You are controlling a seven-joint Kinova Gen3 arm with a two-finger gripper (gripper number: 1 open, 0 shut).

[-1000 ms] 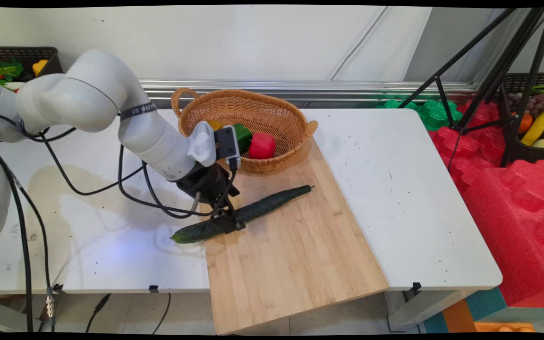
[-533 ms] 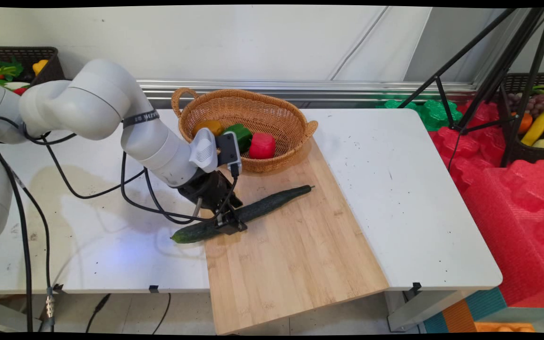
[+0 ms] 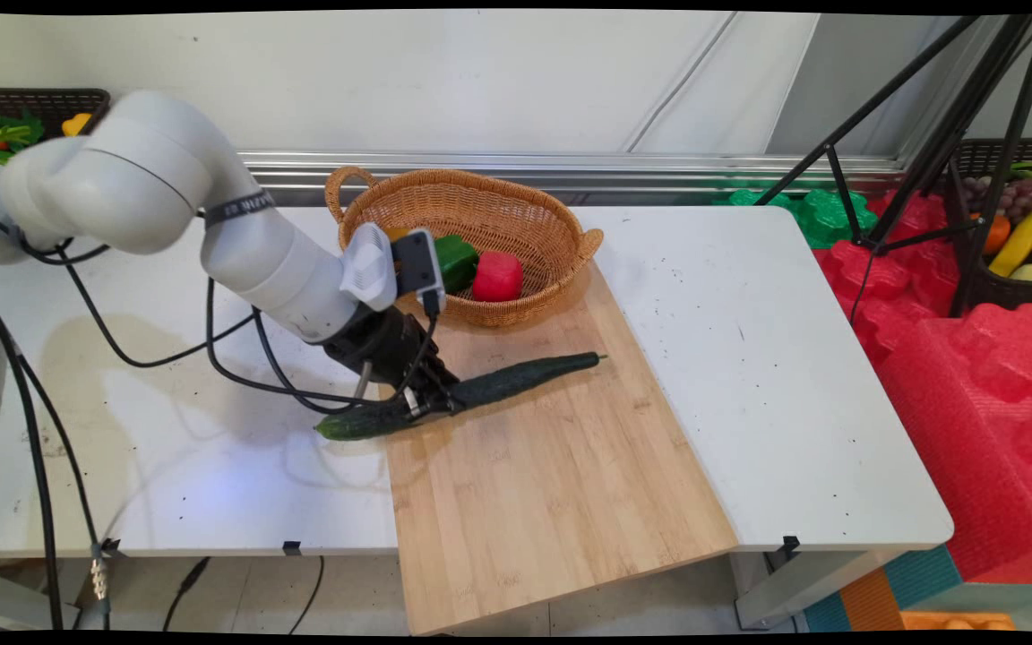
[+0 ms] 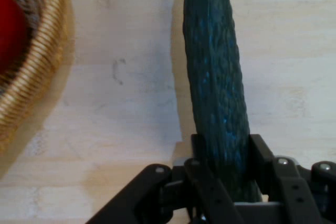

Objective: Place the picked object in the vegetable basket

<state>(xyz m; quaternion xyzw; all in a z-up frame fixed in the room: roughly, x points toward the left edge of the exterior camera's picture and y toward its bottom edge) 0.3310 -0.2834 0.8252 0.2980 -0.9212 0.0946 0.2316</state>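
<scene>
Gripped since before, cucumber (image 3: 516,378) in end effector (image 3: 426,405) overhangs board edge (image 3: 388,448).

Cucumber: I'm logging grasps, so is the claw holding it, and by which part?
Yes. The claw is shut on the cucumber, gripping it left of its middle, near the cutting board edge, one finger on each side.

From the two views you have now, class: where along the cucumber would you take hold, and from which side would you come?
Take the cucumber across its narrow width, left of its middle, coming from above with a finger on each long flank. It is long, slim and round, so it probably fits the fingers only crosswise. The gripper is shut on it this way over the cutting board.
</scene>
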